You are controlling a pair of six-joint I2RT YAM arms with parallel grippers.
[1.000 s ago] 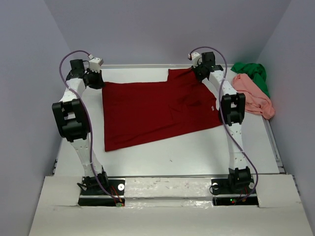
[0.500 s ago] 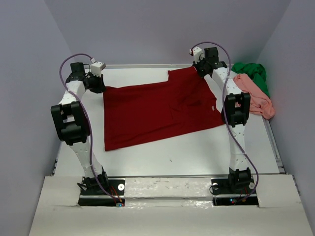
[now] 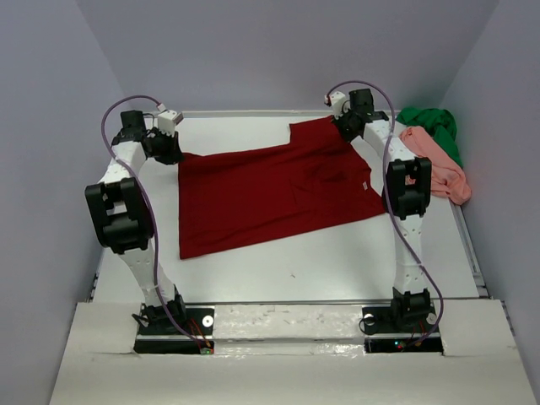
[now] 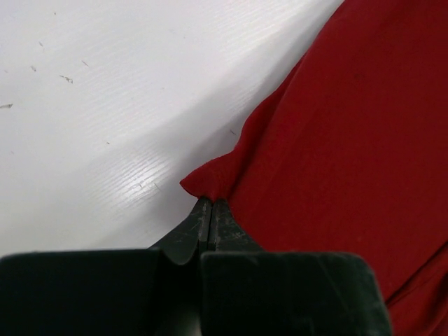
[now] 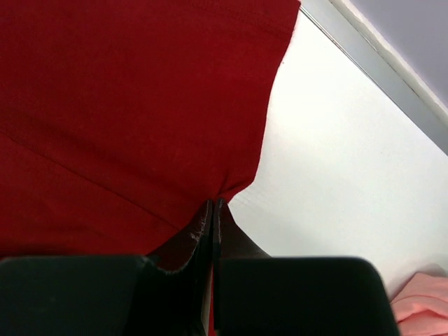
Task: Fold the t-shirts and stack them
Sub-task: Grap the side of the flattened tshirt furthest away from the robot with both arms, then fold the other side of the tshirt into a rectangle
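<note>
Left pincer (image 4: 211,203): fingers pressed together, pinching a small peak of hem on the dark red soft cloth t-shirt (image 3: 270,190). Right pincer (image 5: 213,204): likewise closed tight, nipping the same garment's edge.

Between the two pincers: shirt spread mostly flat on the white table top (image 3: 337,261). Far edge strung from one grip to the other, body trailing back toward the arm bases, some wrinkling near the right pincer.

Outboard of the right pincer, well apart from the red cloth: salmon pink cloth t-shirt (image 3: 434,169) in a crumpled heap. Bright green cloth t-shirt (image 3: 432,124) bunched just behind it, touching it. Neither folded yet.

Handling, judged: light, limp, no stiffness. Likely to sag wherever unsupported, drag a little on the table, wrinkle readily. Not fragile. Slip risk from the thin pinch, with only a sliver of cloth visible inside each grip in the wrist views.

Best held at corners or hem, two points at once, taut between the pincers for a straight fold line. A single grab mid-cloth likely to bunch it.

Early in the task by the look of it: one shirt in hand, two waiting.
</note>
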